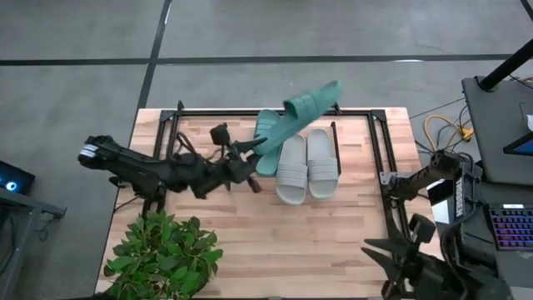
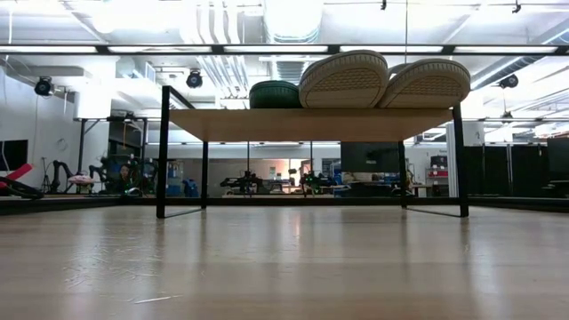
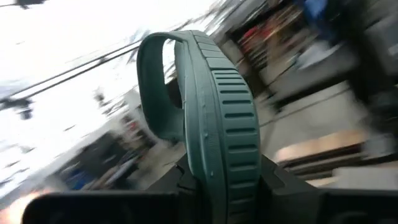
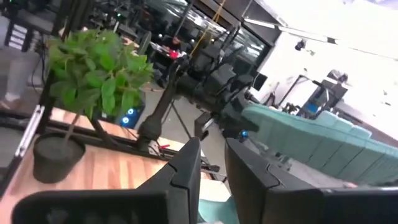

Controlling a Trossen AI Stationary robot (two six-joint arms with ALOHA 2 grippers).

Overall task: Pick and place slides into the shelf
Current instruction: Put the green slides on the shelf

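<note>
My left gripper (image 1: 250, 158) is shut on one teal slide (image 1: 308, 112), held in the air over the shelf's far part; it fills the left wrist view (image 3: 217, 106) and shows in the right wrist view (image 4: 311, 140). The other teal slide (image 1: 266, 137) lies on the shelf's top board (image 2: 311, 124), beside two grey slides (image 1: 291, 171) (image 1: 323, 162). In the low view all three rest on the board: teal (image 2: 274, 93), grey (image 2: 342, 78) (image 2: 427, 82). My right gripper (image 4: 211, 168) waits open at the table's near right corner (image 1: 400, 250). My left gripper pinches the teal slide by one end of its sole (image 3: 221, 177), one finger (image 3: 186, 180) on each face. The fingers come level from the table's left and point along the slide. It is lifted clear and slants up and away toward the far right, ribbed underside showing.
A potted plant (image 1: 162, 254) stands at the table's near left corner, close under the left arm. Black wire legs frame the shelf (image 1: 379, 158). Bare table lies on the near side of the shelf (image 1: 291, 242). Desks and cables stand off the table's right edge.
</note>
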